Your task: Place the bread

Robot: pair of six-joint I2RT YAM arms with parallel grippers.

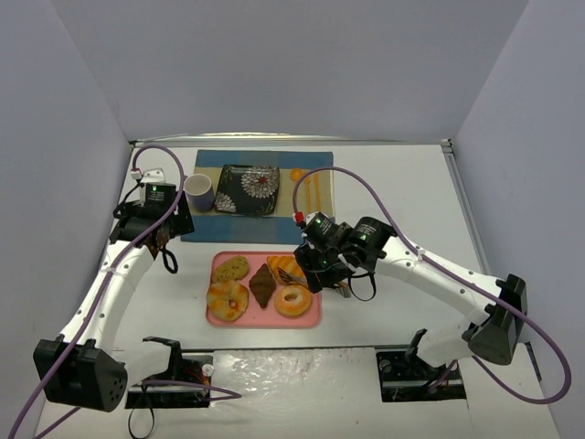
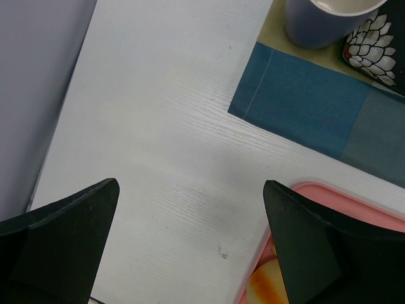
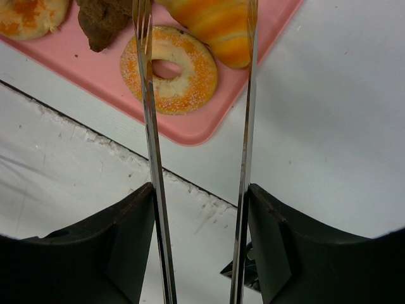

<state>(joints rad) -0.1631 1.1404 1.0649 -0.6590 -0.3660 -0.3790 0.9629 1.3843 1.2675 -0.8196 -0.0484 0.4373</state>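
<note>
The bread, a golden-orange striped croissant, lies in the pink tray at its right end. In the right wrist view the croissant sits between the tips of metal tongs. My right gripper is part open on the tongs, whose two arms stand apart; the left arm crosses over a ring donut. I cannot tell if the tongs touch the croissant. My right gripper hovers over the tray's right end. My left gripper is open and empty above bare table left of the tray.
The tray also holds a dark brown chocolate pastry, a ring donut, an orange-topped donut and a greenish pastry. Behind it, a blue placemat carries a dark floral plate, a cup and orange cutlery.
</note>
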